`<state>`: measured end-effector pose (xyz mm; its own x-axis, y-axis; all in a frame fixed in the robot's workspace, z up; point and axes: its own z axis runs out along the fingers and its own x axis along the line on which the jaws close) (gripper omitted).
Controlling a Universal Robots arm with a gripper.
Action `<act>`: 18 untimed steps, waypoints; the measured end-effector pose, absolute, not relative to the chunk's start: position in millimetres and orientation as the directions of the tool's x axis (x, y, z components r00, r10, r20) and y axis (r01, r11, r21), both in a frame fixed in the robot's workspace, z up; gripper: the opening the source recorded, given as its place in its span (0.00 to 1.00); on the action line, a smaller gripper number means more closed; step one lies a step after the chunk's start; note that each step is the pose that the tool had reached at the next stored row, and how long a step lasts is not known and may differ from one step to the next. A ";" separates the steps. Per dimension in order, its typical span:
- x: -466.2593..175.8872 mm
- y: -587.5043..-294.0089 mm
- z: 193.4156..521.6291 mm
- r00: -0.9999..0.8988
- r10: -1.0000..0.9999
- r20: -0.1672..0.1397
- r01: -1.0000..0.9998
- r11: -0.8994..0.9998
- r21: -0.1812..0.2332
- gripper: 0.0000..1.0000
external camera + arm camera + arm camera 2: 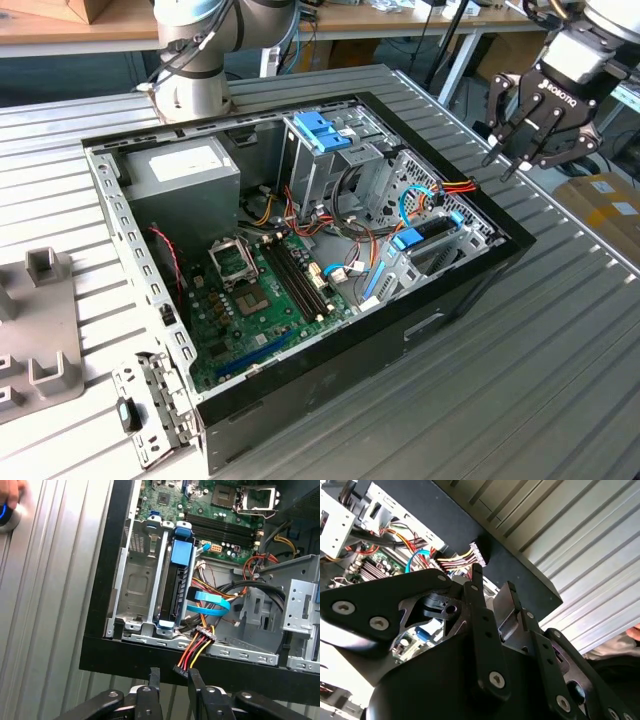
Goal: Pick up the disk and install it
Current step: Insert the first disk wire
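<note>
In the exterior view, the open black computer case (300, 250) fills the frame's middle on the ribbed grey metal worktop (560, 330). The blue-framed flat disk (425, 238) stands on edge in its silver drive cage at centre right, mostly hidden. At upper right the black gripper (520, 155) hovers outside the case, fingers slightly apart and empty.

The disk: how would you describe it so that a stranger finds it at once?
Start at the open black computer case on the ribbed table. In the silver drive cage at its wall on the exterior view's right, the disk stands on edge beside an empty bay. Its dark body with blue plastic frame sets it apart from the bare metal around it.
</note>
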<state>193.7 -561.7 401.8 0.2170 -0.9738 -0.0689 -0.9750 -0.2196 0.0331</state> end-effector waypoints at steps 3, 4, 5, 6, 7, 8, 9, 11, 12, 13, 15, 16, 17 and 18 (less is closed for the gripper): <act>193.7 -561.7 401.7 0.267 -0.961 -0.069 -0.962 -0.270 0.033 0.36; 193.7 -561.7 401.7 0.284 -0.956 -0.069 -0.957 -0.287 0.033 0.36; 193.7 -561.7 401.7 0.294 -0.953 -0.069 -0.954 -0.297 0.033 0.36; 193.7 -561.6 401.7 0.303 -0.951 -0.069 -0.952 -0.305 0.033 0.36; 193.7 -561.7 401.7 0.320 -0.945 -0.069 -0.946 -0.323 0.033 0.36; 193.7 -561.6 401.7 0.338 -0.938 -0.069 -0.939 -0.341 0.033 0.36; 193.7 -561.7 401.8 0.348 -0.935 -0.069 -0.936 -0.351 0.033 0.36; 193.7 -561.7 401.7 0.371 -0.926 -0.069 -0.927 -0.374 0.033 0.36; 193.7 -561.6 401.7 0.383 -0.921 -0.069 -0.922 -0.386 0.033 0.36; 193.7 -561.6 401.8 0.392 -0.918 -0.069 -0.918 -0.395 0.033 0.36; 193.7 -561.7 401.7 0.426 -0.902 -0.069 -0.903 -0.429 0.033 0.36; 193.7 -561.7 401.7 0.438 -0.896 -0.069 -0.897 -0.441 0.033 0.36; 193.7 -561.7 401.7 0.447 -0.892 -0.069 -0.892 -0.450 0.033 0.36; 193.7 -561.7 401.7 0.462 -0.884 -0.069 -0.885 -0.465 0.033 0.36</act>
